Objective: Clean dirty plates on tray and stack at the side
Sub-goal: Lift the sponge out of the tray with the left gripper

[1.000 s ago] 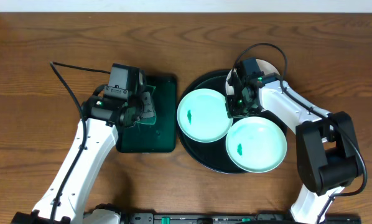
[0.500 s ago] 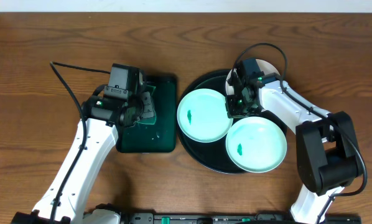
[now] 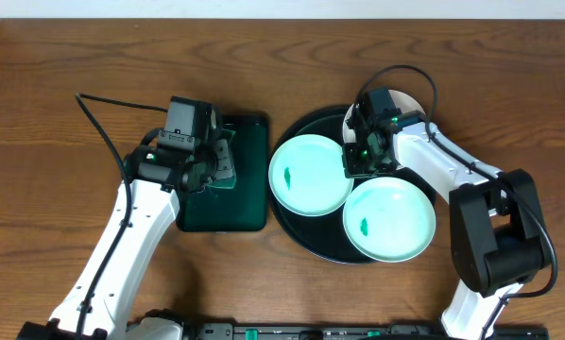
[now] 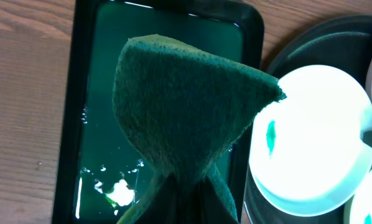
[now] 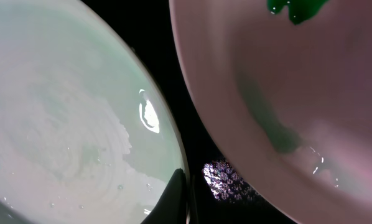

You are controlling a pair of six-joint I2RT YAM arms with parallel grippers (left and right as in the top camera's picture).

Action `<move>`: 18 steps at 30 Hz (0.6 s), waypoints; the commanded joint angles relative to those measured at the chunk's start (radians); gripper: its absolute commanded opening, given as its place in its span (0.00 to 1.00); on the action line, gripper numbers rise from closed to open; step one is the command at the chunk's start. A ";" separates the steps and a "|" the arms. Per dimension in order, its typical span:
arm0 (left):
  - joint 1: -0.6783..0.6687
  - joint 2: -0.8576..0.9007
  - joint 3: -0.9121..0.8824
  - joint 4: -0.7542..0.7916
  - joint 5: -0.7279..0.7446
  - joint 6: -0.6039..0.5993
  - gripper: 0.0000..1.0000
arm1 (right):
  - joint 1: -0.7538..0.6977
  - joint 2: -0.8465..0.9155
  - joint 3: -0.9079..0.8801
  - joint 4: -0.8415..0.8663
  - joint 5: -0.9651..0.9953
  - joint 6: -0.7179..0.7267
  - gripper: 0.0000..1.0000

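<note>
Showing the table from the robot's left to its right, the left arm reaches over the rectangular green tray, which holds a shallow film of water. The left gripper is clamped on the sponge: in the left wrist view the green sponge is pinched at its lower end between the jaws and fans out above the water without touching the tray's rim.

Just beside the green tray lies the round black tray, carrying all three plates. The left plate sits at the tray's left edge and bears a small green smudge. The front plate lies at the tray's near right, touching or slightly overlapping the left plate, also with a green smudge. The rear plate is mostly hidden under the right arm.

The right gripper is fully closed, its tips down at the right rim of the left plate. In the right wrist view a dark fingertip meets that rim; whether the rim is pinched cannot be told
</note>
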 commanded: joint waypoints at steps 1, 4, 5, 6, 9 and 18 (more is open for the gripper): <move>-0.002 0.006 -0.001 0.003 -0.045 0.024 0.07 | 0.018 0.011 -0.005 0.004 -0.017 0.041 0.01; -0.002 0.006 -0.001 0.003 -0.051 0.024 0.07 | 0.018 0.011 -0.005 0.007 -0.017 0.057 0.01; -0.002 0.007 -0.001 0.003 -0.051 0.024 0.07 | 0.018 0.011 -0.005 0.008 -0.017 0.058 0.01; -0.002 0.008 -0.001 0.003 -0.051 0.024 0.07 | 0.018 0.011 -0.005 0.009 -0.017 0.058 0.01; -0.002 0.015 -0.001 0.003 -0.051 0.024 0.07 | 0.019 0.011 -0.005 0.010 -0.018 0.062 0.01; -0.002 0.081 0.007 -0.019 -0.129 0.023 0.07 | 0.019 0.011 -0.005 0.010 -0.017 0.098 0.01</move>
